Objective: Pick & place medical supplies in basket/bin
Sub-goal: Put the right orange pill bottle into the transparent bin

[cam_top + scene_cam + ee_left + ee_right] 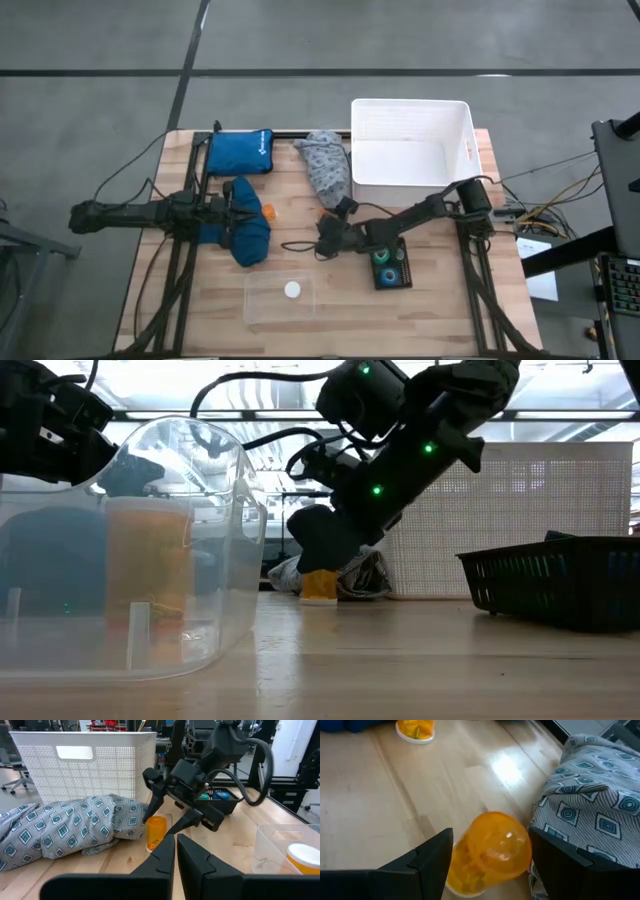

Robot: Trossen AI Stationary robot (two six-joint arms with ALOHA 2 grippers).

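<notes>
The orange pill bottle point(492, 852) stands upright on the table, just beside the near edge of the pale grey patterned cloth point(65, 827), well short of the white bin point(410, 140). I judge it light, rigid and slick, its round wall likely to squirt out if pinched off-centre, so I want my pads across its middle. My right gripper point(167, 820) reaches low from the bin side, tilted downward, fingers spread on either side of the bottle and not yet clamped. My left gripper point(175, 857) is clenched empty, level, pointing at the bottle from the side away from the bin.
</notes>
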